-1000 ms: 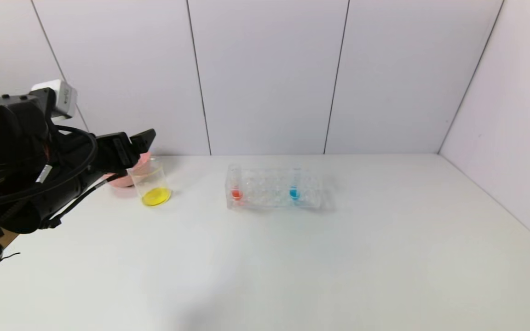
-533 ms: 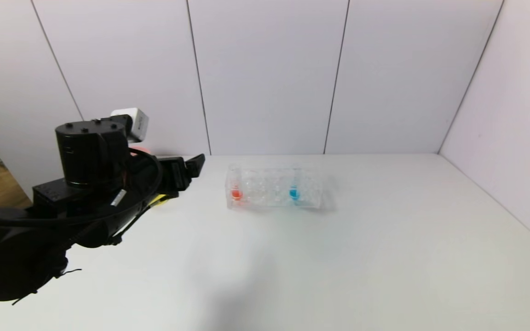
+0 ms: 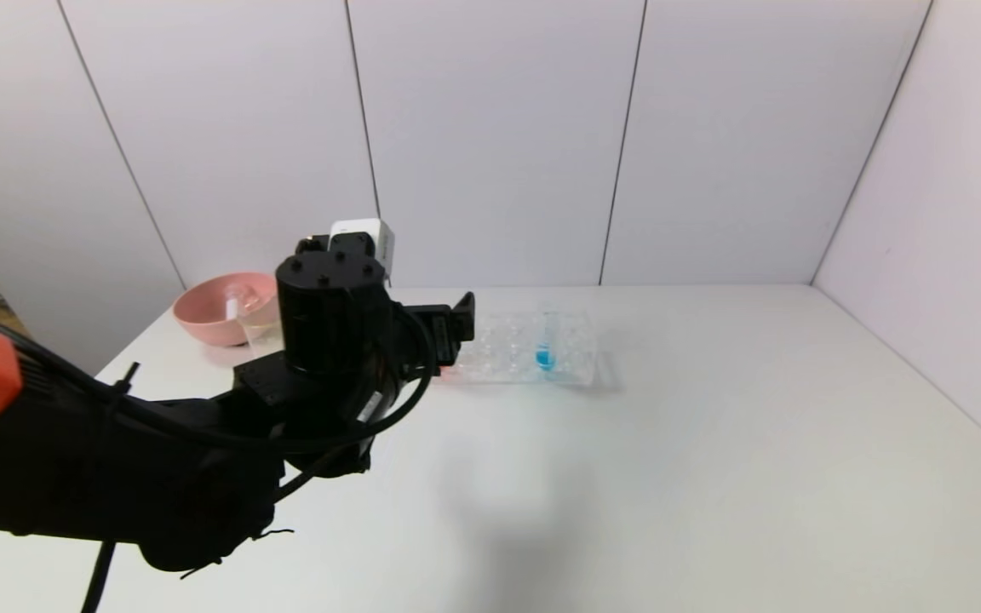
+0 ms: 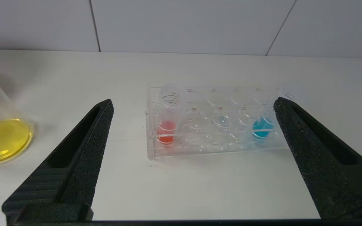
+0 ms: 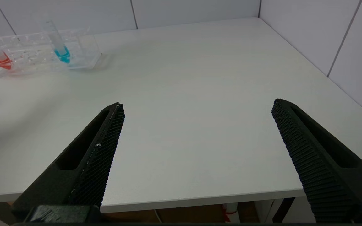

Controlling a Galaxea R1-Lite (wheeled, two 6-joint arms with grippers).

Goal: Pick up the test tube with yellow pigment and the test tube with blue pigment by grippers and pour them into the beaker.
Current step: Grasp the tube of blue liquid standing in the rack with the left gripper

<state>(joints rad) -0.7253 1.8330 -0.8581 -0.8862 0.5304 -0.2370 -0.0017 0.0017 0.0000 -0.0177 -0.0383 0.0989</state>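
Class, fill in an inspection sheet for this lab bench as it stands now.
Surface: white table, no spills seen.
Job's things: beaker holds yellow liquid; blue tube upright in rack.
Clutter: red tube in rack; pink bowl.
Hands: left hand open, facing rack; right hand open, empty, over table's near edge.
Cables: black cables on left arm.
Surroundings: white wall panels.

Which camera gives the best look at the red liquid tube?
The left wrist view: the red-liquid tube stands unobstructed in the rack. The right wrist view shows it far off; in the head view the left arm hides it.
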